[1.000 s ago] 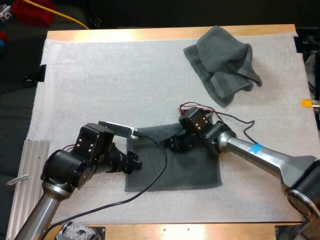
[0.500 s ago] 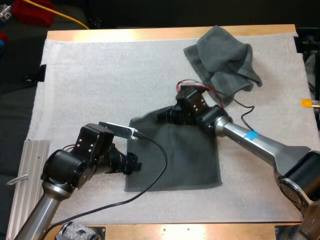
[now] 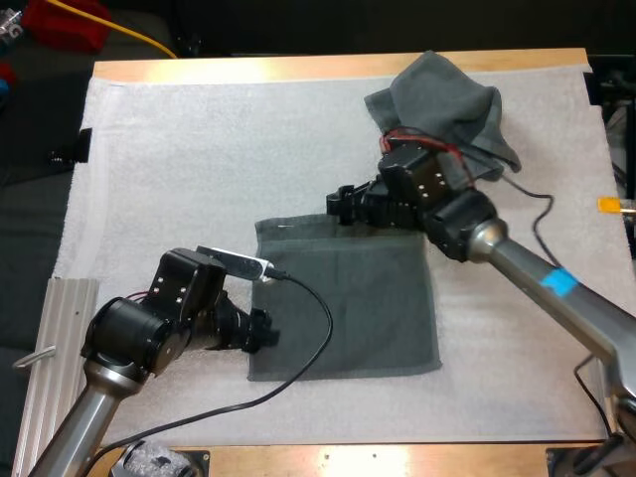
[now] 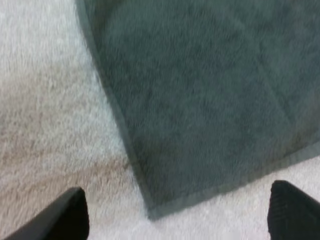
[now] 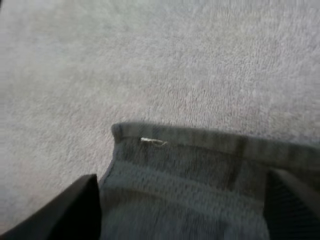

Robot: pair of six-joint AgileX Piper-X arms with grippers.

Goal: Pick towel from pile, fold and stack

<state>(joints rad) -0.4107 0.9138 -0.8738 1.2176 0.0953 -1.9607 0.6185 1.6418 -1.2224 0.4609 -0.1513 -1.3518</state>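
Note:
A dark grey-green towel (image 3: pixel 343 303) lies spread flat in one layer on the white mat (image 3: pixel 179 159). My right gripper (image 3: pixel 343 204) hovers at its far edge, near the far left corner; in the right wrist view the fingers (image 5: pixel 65 210) stand wide apart over that corner (image 5: pixel 150 145), open (image 5: pixel 180 200), nothing pinched. My left gripper (image 3: pixel 263 333) hovers high above the towel's near left side. Its fingers (image 4: pixel 70 215) are spread on either side of the near corner (image 4: pixel 155 207), open (image 4: pixel 180 215) and clear of the cloth. A crumpled towel (image 3: pixel 442 109) lies at the far right.
An aluminium rail (image 3: pixel 50 338) lies off the mat's near left edge. Bare mat stretches over the far left and to the right of the flat towel. The crumpled towel sits just behind my right wrist.
My right gripper drew the towel's folded-over edge toward the far side, laying the towel out flat, then opened and let go. My left arm barely shifted.

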